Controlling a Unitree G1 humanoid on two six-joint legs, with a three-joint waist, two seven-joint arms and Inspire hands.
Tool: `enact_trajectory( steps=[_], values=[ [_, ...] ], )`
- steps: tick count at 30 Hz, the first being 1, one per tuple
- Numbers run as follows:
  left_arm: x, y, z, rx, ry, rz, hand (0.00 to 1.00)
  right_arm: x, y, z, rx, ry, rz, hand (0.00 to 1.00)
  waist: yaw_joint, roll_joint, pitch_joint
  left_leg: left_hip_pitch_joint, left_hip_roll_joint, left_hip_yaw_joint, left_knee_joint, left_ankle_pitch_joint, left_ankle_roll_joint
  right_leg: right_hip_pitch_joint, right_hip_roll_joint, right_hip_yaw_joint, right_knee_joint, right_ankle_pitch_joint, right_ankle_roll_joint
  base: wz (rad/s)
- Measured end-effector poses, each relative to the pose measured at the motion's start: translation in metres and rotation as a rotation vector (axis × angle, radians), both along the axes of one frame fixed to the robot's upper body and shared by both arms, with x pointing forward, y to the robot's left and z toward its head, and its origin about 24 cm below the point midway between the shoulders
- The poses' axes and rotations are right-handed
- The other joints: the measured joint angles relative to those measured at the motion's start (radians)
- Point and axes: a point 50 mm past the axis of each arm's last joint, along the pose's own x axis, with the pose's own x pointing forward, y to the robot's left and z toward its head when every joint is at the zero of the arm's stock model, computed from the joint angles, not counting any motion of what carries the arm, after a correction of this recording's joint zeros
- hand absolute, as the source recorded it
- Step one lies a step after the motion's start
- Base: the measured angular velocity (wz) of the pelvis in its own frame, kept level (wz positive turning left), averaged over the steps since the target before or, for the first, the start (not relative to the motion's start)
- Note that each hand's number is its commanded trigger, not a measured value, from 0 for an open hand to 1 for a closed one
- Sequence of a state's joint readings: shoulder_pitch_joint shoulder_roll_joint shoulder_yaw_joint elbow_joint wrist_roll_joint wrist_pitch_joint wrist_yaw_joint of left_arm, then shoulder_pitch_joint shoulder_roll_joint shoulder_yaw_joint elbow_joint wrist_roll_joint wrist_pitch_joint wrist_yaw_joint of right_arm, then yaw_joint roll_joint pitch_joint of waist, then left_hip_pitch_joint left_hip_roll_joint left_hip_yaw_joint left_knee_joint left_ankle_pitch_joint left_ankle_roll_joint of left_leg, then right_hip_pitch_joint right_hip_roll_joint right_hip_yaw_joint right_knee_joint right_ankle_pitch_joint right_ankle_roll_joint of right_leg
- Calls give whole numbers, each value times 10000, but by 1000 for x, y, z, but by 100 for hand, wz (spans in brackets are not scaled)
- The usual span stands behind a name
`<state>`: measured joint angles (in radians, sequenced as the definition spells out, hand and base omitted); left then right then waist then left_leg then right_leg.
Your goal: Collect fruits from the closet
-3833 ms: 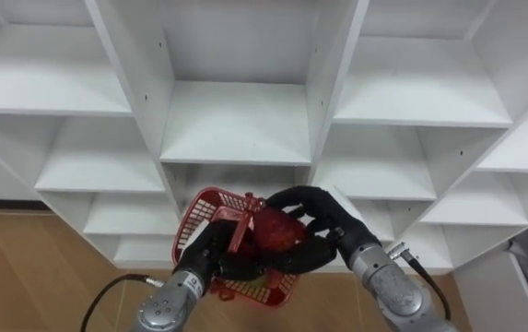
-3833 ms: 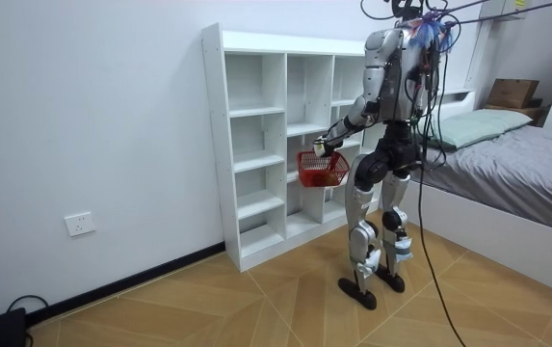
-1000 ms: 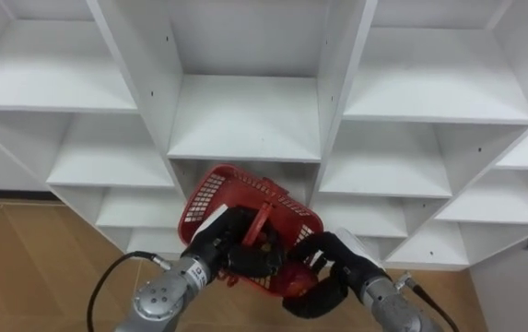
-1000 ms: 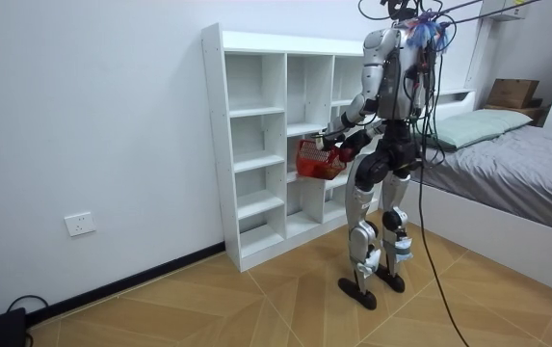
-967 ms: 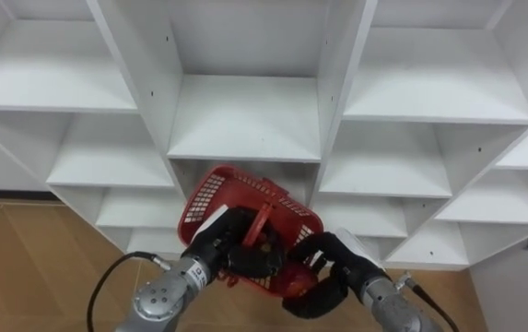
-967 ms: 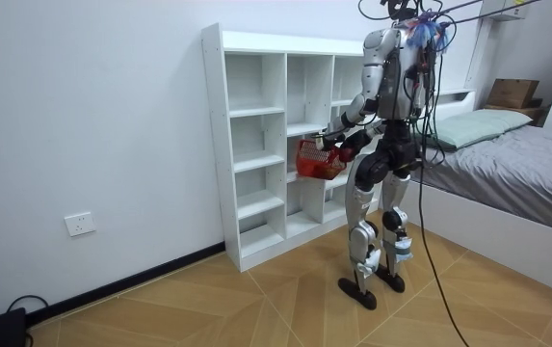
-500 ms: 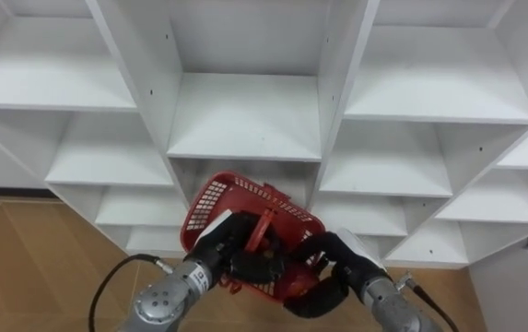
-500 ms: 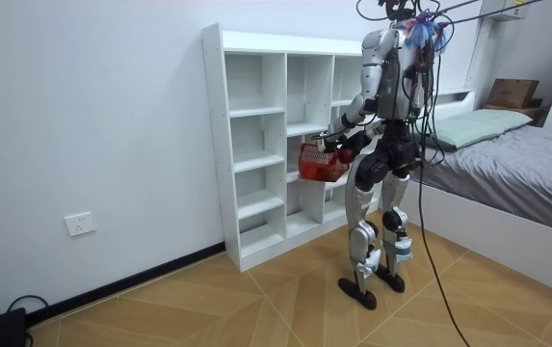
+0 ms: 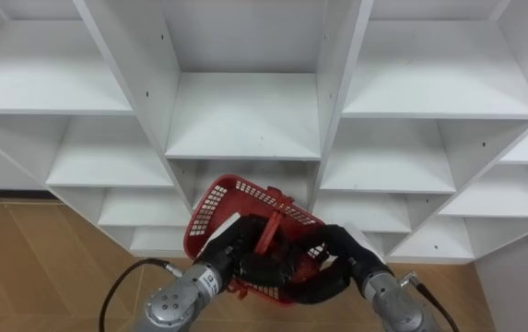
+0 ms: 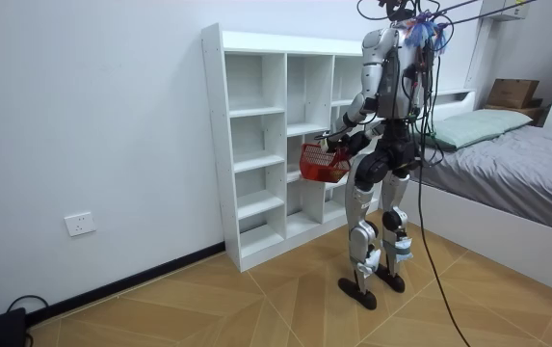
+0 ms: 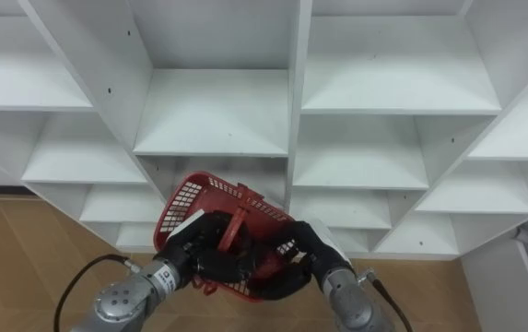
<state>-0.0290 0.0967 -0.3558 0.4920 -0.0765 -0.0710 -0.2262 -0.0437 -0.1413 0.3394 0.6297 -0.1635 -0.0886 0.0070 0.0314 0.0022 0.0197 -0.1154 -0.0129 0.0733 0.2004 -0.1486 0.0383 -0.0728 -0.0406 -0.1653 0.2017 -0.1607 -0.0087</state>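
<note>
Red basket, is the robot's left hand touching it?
Touching. In the left eye view the left robot hand has its dark fingers curled round the handle of the red basket, with no gap between them.

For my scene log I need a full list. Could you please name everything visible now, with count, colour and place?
shelf unit: one, white, against the wall before the robot
basket: one, red, before the shelf unit's lower middle
floor: wood, brown
bed: one, grey cover, room view's right
pillow: one, pale green, on the bed
cardboard box: one, brown, beyond the bed
wall socket: one, white, low on the wall
left hand: black, curled round the basket's handle
right hand: black, at the basket's right rim
</note>
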Motion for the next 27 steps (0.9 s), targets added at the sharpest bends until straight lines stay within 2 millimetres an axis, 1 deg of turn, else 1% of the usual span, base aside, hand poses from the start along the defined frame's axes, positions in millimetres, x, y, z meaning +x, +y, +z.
enact_trajectory(
  steps=[8, 19, 27],
  values=[
    [-1, -2, -3, 34, 310, 31, 100, 0, 2, 0, 468, 93, -416, 0, -11, 3, -4, 38, 1, 42, 9, 1, 1, 17, -3, 42, 16, -1, 1, 0],
    [-2, -1, -4, 114, 483, 98, 100, 0, 8, -1, 622, 237, -325, 0, -55, 5, -7, 37, -2, 49, 40, 1, 1, 32, -18, -24, 14, -3, 4, 0],
    [-2, 0, -5, 190, 592, 219, 100, -1, 8, -2, 621, 351, -90, 0, -40, 11, -37, 42, 0, 65, 51, 1, 1, 30, -18, -18, 16, -3, 4, 0]
  ],
)
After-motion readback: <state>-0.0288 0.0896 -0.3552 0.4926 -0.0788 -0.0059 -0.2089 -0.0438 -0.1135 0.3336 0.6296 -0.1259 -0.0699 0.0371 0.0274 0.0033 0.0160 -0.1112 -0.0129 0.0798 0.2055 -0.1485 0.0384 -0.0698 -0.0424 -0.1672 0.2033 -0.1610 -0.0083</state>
